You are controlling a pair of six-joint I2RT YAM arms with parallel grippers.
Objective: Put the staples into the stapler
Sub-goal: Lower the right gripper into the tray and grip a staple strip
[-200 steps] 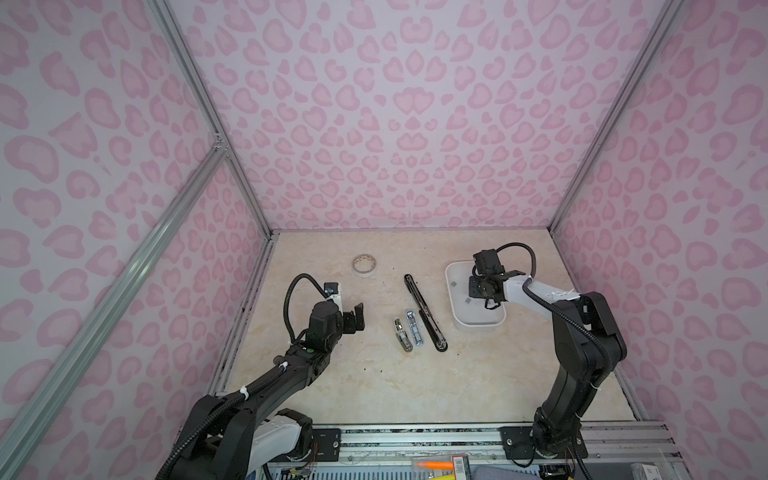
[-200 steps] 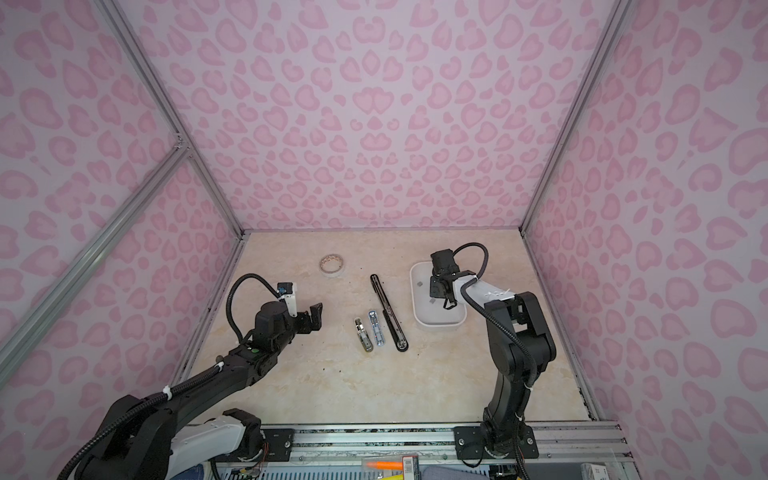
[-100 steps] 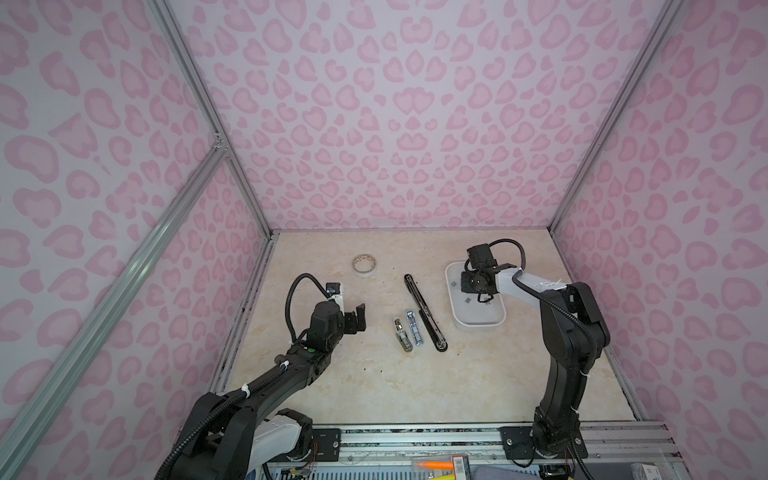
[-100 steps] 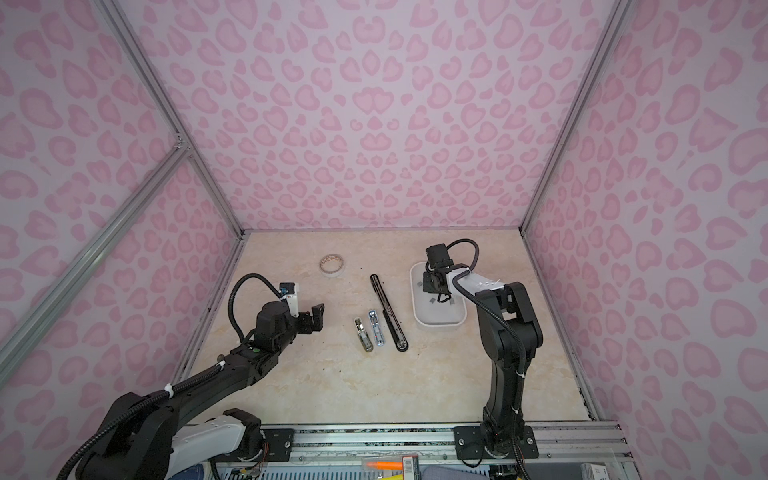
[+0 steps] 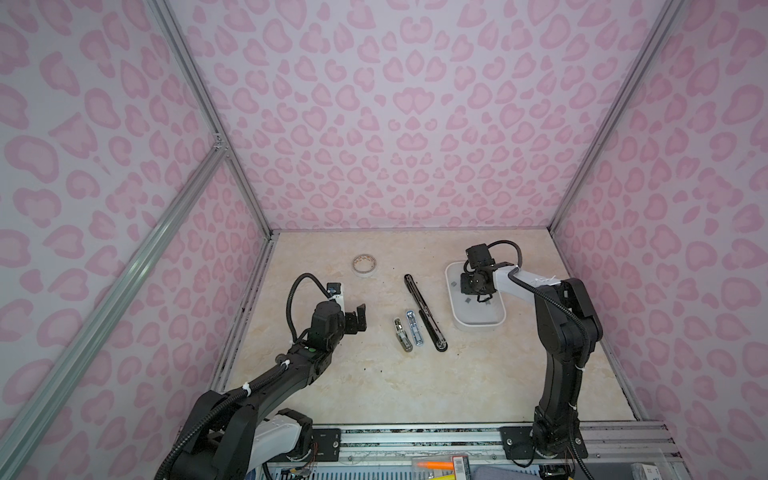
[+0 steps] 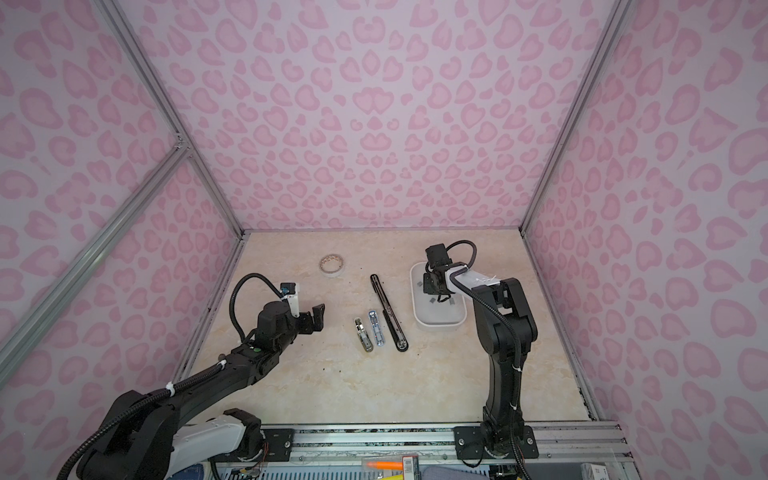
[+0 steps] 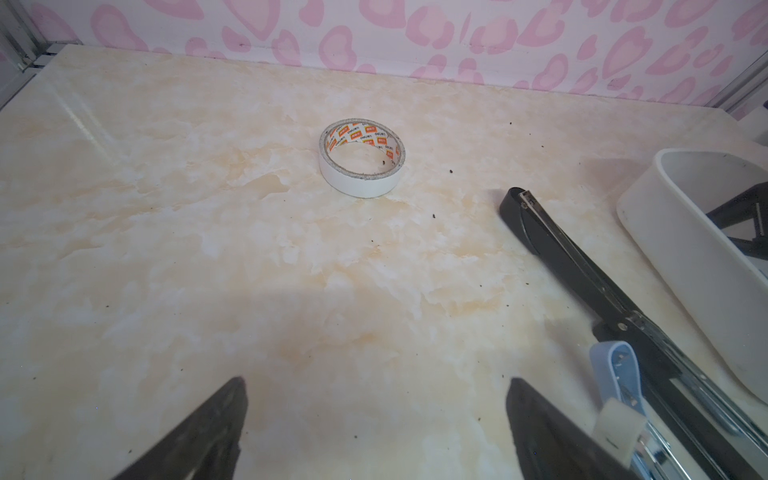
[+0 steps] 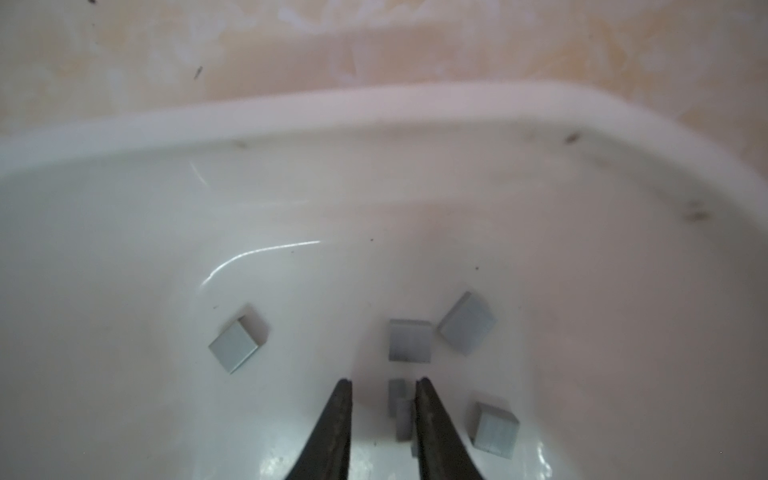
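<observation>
Both top views look steeply down from high above the near edge of the worktop (image 5: pixel 374 395) toward the far wall, framing nearly the same scene. The left wrist camera rides low, facing the far edge, sharing the tape roll (image 7: pixel 361 158) and white tray (image 7: pixel 665 249) with them. The right wrist camera peers closely into that tray.

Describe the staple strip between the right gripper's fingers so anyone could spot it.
Find the white tray right of the long black stapler. Several grey staple strips lie in it; this strip is the only one between the right gripper's fingertips, narrower-looking than its squarish neighbours.
</observation>
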